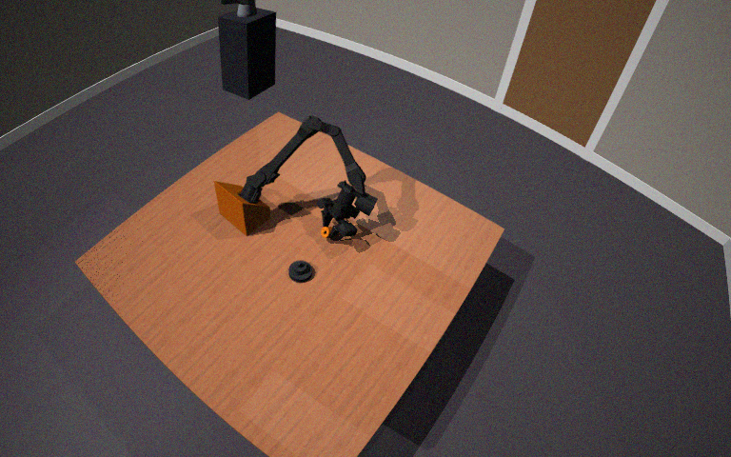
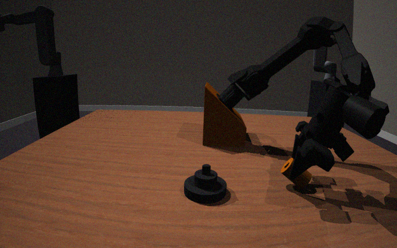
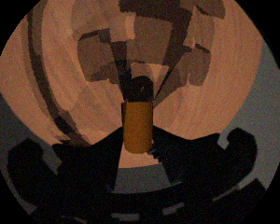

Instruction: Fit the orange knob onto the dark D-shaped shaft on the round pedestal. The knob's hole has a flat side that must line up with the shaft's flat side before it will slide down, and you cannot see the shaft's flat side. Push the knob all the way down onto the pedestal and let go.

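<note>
Going by the top view, looking at the orange knob [image 1: 325, 231] [image 2: 303, 177] [image 3: 138, 127] pinched in the claw [image 1: 327, 232] [image 2: 294, 175] [image 3: 136, 129], well off the pedestal [image 1: 302, 276] [image 2: 205, 195], so definitely not fitted yet. Showing a holed end from up here, too. Over in the exterior view, leaning at a real slant, holed end up and toward the pedestal side, low over the table [image 1: 216, 306] [image 2: 102, 184]; can't tell if touching the wood or just above. Pedestal sitting flat, shaft [image 1: 302, 264] [image 2: 206, 169] pointing straight up, handy for a push from above. Probably gripped by the sides to keep both ends free, and probably tipped to bring one round for the fit. Can't see the other end, so no idea about a hole going right through. Now the wrist view: fingers partway closed, snug on either side of the knob, fairly centered, good for twisting. Would lift next, stand it upright over the shaft, then turn gently to find the flat. Pressing while crooked could jam it or slip the grip.
</note>
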`<state>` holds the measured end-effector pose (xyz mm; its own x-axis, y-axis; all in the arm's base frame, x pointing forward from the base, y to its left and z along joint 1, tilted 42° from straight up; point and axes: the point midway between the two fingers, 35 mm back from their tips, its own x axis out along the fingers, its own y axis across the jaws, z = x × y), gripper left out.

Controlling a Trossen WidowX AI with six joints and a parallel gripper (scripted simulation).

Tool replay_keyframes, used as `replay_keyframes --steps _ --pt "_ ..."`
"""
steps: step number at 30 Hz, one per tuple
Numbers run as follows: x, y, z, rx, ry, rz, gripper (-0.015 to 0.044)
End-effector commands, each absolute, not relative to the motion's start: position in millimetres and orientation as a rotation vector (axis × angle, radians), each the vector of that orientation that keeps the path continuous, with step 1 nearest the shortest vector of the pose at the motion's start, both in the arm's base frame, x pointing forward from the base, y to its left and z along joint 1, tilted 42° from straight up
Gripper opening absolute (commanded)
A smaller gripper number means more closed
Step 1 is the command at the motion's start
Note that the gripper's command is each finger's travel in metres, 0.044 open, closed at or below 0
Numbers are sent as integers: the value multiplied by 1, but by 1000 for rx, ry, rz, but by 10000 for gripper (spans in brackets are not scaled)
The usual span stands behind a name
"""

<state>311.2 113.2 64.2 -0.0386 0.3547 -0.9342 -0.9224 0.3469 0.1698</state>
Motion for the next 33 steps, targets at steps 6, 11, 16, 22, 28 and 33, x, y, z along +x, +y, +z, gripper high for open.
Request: replay_keyframes --steps 6,11,16,22,28,33 --pt "315 119 72 -721 1317 1109 181" --pt "317 122 75 -776 1389 1088 181" --pt "319 126 79 -831 1462 1066 181" --pt "322 131 82 -897 1548 1037 181" --pt "324 137 85 -963 1634 1004 181" --pt "326 141 88 -1006 1696 984 181"
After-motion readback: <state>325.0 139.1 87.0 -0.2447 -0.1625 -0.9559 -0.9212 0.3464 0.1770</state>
